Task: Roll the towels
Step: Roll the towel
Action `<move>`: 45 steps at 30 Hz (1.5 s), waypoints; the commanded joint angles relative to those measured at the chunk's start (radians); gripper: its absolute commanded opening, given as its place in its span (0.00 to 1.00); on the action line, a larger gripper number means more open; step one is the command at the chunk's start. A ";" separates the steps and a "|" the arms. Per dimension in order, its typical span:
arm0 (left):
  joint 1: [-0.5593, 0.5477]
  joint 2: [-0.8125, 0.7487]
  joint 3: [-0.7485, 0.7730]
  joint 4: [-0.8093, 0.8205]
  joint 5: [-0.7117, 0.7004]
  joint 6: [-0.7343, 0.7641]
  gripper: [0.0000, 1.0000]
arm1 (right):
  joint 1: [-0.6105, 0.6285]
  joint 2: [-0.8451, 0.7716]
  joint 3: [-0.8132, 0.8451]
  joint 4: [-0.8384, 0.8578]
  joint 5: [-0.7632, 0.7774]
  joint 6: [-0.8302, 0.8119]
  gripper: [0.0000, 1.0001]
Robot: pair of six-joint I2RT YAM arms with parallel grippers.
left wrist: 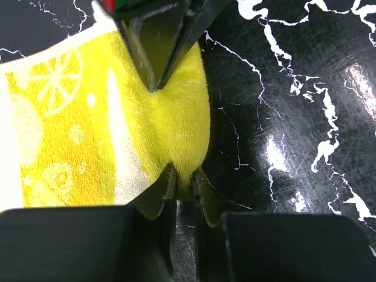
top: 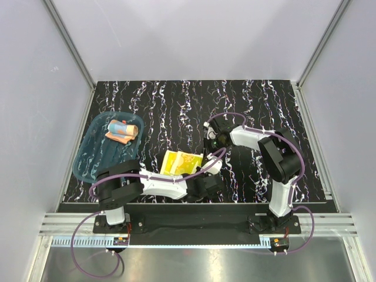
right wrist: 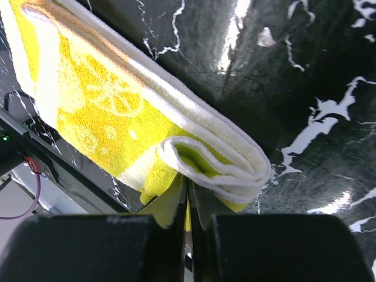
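The yellow towel [top: 179, 163], lemon-printed with cream bands, lies folded near the desk's [top: 176, 100] front edge. The left gripper [left wrist: 183, 176] is clenched on its rounded fold. The right gripper [right wrist: 189, 183] is shut, empty, at a folded end. The orange towel [top: 122, 130] lies rolled in the tray [top: 88, 160], well apart at left. Marbled desk stretches behind the yellow towel.
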 commanded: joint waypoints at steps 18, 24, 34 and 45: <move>0.023 -0.244 -0.222 0.152 0.390 -0.038 0.00 | -0.113 -0.058 -0.014 -0.058 0.044 -0.044 0.37; 0.052 -0.338 -0.301 0.240 0.445 -0.062 0.00 | -0.119 -0.057 -0.026 -0.055 0.052 -0.042 0.37; 0.178 -0.523 -0.502 0.525 0.638 -0.220 0.00 | -0.142 -0.129 -0.042 -0.092 0.138 -0.013 0.38; 0.325 -0.724 -0.745 0.680 0.674 -0.605 0.00 | -0.162 -0.190 -0.055 -0.119 0.136 0.002 0.39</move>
